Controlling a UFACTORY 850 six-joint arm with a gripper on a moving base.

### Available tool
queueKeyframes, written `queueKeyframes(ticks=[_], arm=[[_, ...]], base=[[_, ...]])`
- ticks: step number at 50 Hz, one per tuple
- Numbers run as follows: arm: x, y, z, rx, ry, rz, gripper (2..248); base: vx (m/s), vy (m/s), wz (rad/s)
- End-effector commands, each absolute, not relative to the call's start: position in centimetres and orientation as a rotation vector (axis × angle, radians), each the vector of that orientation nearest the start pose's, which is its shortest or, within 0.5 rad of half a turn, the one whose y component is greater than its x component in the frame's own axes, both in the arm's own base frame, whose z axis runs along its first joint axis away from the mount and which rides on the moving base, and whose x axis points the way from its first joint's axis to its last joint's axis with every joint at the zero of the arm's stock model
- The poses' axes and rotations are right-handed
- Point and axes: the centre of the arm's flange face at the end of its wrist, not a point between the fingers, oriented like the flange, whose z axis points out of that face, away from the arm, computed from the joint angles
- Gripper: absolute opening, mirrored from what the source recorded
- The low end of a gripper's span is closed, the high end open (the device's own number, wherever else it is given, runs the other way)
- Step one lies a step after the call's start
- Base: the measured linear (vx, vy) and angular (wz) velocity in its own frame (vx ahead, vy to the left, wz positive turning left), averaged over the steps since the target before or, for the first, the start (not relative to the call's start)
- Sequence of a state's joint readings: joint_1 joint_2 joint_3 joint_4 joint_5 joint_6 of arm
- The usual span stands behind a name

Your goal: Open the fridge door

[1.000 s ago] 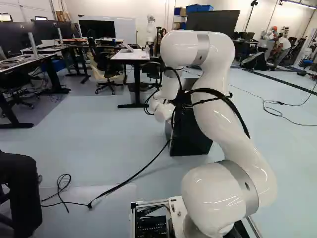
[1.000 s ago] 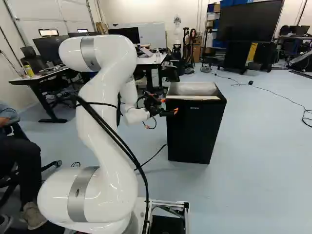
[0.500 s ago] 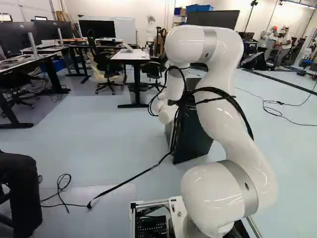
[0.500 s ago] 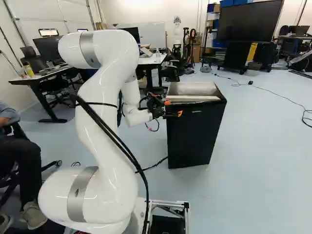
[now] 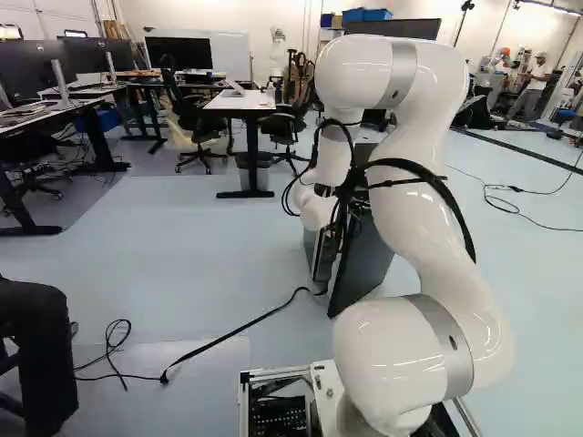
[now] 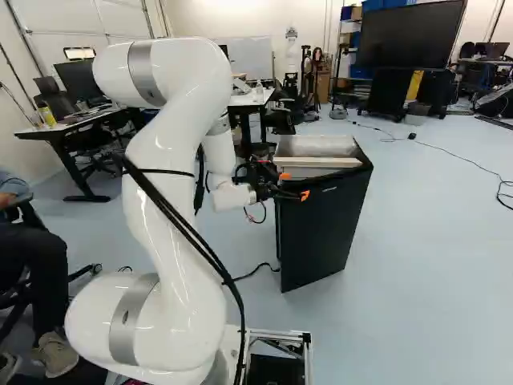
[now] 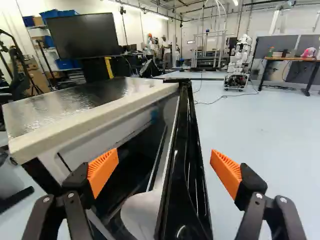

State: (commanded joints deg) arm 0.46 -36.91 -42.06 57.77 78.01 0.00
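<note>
**Jaws spread wide about the edge of a partly open fridge door**

Jaws of the black two-fingered gripper (image 6: 294, 185) stand well apart, with nothing gripped. The glossy black fridge door (image 7: 194, 165), with its pale inner lining (image 7: 145, 210), lies between the ribbed orange pads (image 7: 227, 172); one pad is on its inner side, toward the fridge cabinet, the other beyond its outer face, separated from it by a gap. The fridge cabinet, with its silvery metallic top (image 7: 65, 105) and pale front edge strip (image 7: 95, 117), serves as landmark: the door stands ajar at its front. A thin black cable (image 5: 228, 336) lies on the floor near the cabinet's foot. Beyond the cabinet is a large dark screen (image 7: 90, 36).
</note>
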Motion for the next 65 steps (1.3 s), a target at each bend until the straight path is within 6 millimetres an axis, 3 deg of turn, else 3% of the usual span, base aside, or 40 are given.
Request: queueKeyframes(ticks=[65], arm=[[35.7, -13.8, 25.5, 1.526, -1.270, 1.209, 247]], base=[[0.000, 0.000, 0.000]])
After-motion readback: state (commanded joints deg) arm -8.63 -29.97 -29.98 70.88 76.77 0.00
